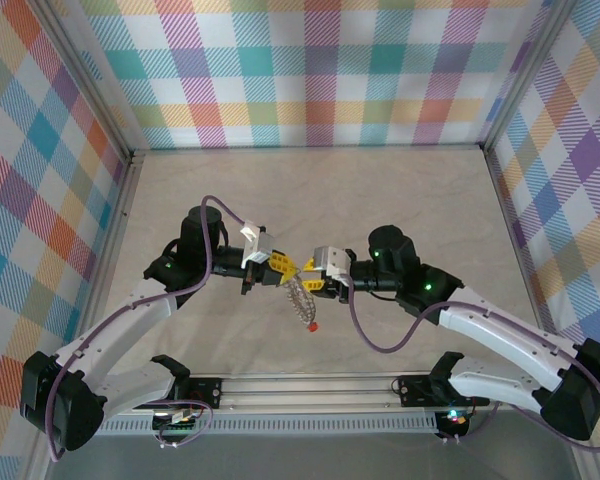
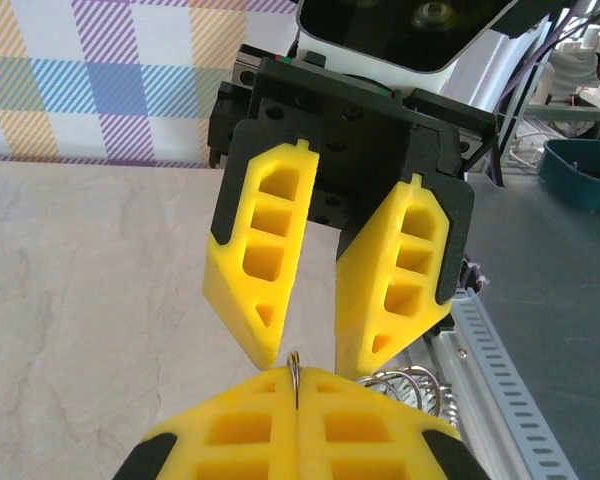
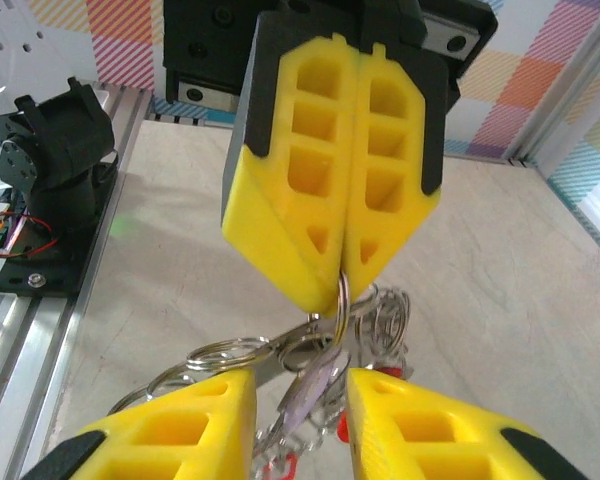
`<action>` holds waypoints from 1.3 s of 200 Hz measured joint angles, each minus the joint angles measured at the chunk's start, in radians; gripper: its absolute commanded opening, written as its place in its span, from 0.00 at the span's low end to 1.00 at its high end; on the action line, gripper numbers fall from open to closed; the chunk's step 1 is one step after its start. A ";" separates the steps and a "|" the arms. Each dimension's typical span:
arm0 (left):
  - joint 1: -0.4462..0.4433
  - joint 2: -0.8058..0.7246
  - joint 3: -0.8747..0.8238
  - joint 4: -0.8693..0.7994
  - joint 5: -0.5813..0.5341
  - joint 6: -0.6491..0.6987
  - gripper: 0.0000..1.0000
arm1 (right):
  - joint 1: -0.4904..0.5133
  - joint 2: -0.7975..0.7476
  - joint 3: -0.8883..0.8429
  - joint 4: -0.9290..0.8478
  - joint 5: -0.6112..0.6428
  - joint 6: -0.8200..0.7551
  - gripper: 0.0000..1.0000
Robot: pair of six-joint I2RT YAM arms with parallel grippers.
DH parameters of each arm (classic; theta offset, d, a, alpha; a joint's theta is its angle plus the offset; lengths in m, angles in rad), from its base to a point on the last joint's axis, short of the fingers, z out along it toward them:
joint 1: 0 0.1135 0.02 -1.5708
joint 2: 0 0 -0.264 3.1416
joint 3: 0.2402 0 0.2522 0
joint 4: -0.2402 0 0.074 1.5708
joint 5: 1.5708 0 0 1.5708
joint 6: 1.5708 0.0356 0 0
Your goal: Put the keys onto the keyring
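The keyring [image 1: 299,298], a silvery bunch of wire loops, hangs above the table between both grippers. My left gripper [image 1: 278,265] is shut on one thin loop [image 2: 295,372] of it, which pokes out from between its yellow fingers [image 2: 230,430]. My right gripper [image 3: 300,378] faces it with jaws apart. A pale lilac key [image 3: 318,385] dangles in the gap, with space on both sides. Red key heads [image 3: 280,465] hang lower, one showing as a red dot [image 1: 312,326]. More loops [image 2: 410,385] of the keyring bunch to the right of the left gripper [image 2: 295,385].
Checkered walls [image 1: 310,70] enclose the beige table [image 1: 310,190] on three sides. A metal rail [image 1: 310,392] carrying the arm bases runs along the near edge. A black motor block [image 3: 55,150] sits on that rail, and a teal bin [image 2: 585,175] stands beyond it.
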State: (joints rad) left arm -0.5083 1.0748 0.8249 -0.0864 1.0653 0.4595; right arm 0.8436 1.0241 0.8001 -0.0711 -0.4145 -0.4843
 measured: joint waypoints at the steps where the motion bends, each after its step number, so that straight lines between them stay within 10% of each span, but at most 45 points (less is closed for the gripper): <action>1: 0.000 0.000 0.000 0.000 0.000 0.000 0.00 | 0.000 -0.001 -0.001 0.000 0.001 0.000 0.31; 185: 0.000 -0.001 0.004 -0.045 -0.016 0.026 0.00 | 0.056 0.108 -0.125 0.247 0.081 0.159 0.34; 260: 0.000 0.010 0.004 -0.042 -0.057 0.000 0.00 | 0.068 0.107 -0.145 0.317 0.179 0.168 0.05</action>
State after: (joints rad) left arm -0.5083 1.0851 0.8291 -0.1284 1.0080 0.4599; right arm 0.9115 1.1313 0.6548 0.2455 -0.2356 -0.3161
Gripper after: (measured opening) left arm 0.048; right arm 0.080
